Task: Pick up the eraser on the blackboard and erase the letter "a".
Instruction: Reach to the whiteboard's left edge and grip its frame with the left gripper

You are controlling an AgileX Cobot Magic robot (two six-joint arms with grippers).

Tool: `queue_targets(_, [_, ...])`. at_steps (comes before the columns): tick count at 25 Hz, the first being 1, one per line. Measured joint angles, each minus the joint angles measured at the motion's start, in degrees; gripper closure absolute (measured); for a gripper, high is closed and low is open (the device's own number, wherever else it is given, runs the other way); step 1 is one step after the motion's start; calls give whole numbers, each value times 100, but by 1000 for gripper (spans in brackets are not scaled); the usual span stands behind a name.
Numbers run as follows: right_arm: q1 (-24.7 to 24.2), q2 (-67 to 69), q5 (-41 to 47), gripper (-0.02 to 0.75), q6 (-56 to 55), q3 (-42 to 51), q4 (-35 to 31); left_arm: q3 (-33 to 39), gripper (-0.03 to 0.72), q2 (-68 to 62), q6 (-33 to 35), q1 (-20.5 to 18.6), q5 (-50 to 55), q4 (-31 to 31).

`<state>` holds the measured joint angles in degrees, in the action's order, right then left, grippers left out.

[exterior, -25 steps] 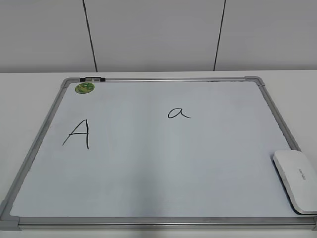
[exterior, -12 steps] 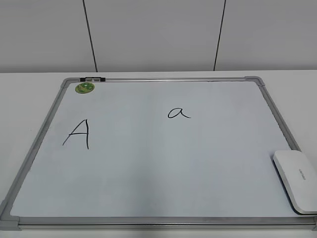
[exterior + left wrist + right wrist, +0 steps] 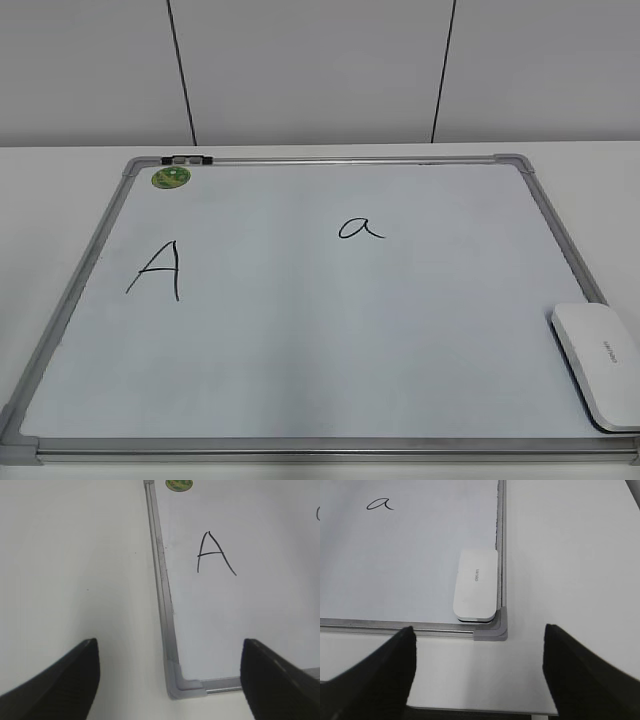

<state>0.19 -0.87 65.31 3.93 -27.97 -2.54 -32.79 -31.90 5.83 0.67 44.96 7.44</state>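
The blackboard [image 3: 320, 330] is a white board with a silver-grey frame, lying flat on the table. The eraser [image 3: 598, 362] is a flat white block at the board's near right corner; it also shows in the right wrist view [image 3: 476, 584]. The letter "a" [image 3: 360, 229] is written in thin black marker on the upper middle of the board, and shows in the right wrist view [image 3: 380, 504]. My left gripper [image 3: 170, 672] is open and empty above the board's near left corner. My right gripper [image 3: 479, 665] is open and empty, over the table just short of the eraser.
A larger capital "A" [image 3: 157, 270] is on the board's left half, also seen in the left wrist view [image 3: 214, 553]. A round green sticker [image 3: 171, 178] sits near the far left corner. The table's front edge [image 3: 480, 711] runs under my right gripper.
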Motion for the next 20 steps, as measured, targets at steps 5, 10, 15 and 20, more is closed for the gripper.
queue_targets(5, [0, 0, 0, 151, 0, 0, 0, -102, 37, -1279, 0, 0, -589, 157])
queue_targets(10, [0, 0, 0, 151, 0, 0, 0, -621, 45, -2654, 0, 0, -664, 167])
queue_targets(15, [0, 0, 0, 151, 0, 0, 0, -1431, 52, -4008, 0, 0, -700, 165])
queue_targets(20, [0, 0, 0, 151, 0, 0, 0, -2390, 61, -5196, 0, 0, -300, 155])
